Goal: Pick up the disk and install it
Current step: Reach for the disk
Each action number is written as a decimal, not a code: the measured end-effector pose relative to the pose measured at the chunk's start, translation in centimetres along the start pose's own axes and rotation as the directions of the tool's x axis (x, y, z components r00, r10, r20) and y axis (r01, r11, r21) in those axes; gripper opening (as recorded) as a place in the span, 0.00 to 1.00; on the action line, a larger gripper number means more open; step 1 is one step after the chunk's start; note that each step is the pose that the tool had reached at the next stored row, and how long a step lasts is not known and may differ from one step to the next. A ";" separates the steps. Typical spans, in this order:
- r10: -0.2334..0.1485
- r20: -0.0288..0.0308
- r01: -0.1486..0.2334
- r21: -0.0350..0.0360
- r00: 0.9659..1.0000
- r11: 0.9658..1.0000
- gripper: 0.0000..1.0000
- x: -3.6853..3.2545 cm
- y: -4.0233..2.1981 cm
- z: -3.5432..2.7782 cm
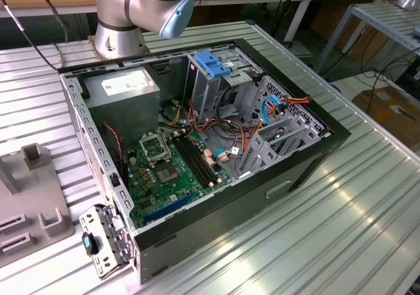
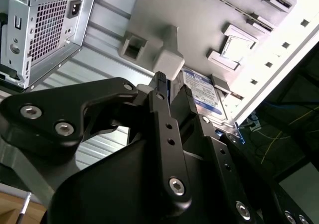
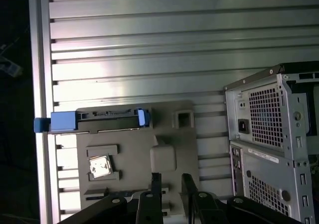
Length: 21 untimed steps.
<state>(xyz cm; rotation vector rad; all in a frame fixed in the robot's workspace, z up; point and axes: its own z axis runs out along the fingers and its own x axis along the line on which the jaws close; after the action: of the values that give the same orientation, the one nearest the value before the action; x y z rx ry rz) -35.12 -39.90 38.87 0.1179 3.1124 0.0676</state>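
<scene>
Grey fixture holds the disk just beside the gripper.

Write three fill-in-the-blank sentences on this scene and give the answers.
1. The latch on the drive cage in the computer case is coloured ____.
2. The gripper is ____ and holds nothing.
3. The disk lies on the grey fixture, ____ the computer case.
Answers: blue; open; outside.
</scene>
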 end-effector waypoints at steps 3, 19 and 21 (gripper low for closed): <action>0.000 0.000 0.000 0.000 1.000 1.000 0.31 0.51 -0.04 -0.01; 0.000 0.000 0.000 0.000 1.000 1.000 0.31 3.89 -0.30 0.01; 0.000 0.000 0.000 0.000 1.000 1.000 0.31 4.45 -0.31 0.03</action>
<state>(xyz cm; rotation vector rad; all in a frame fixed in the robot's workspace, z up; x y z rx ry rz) -39.57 -39.86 38.72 0.1180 3.1125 0.0677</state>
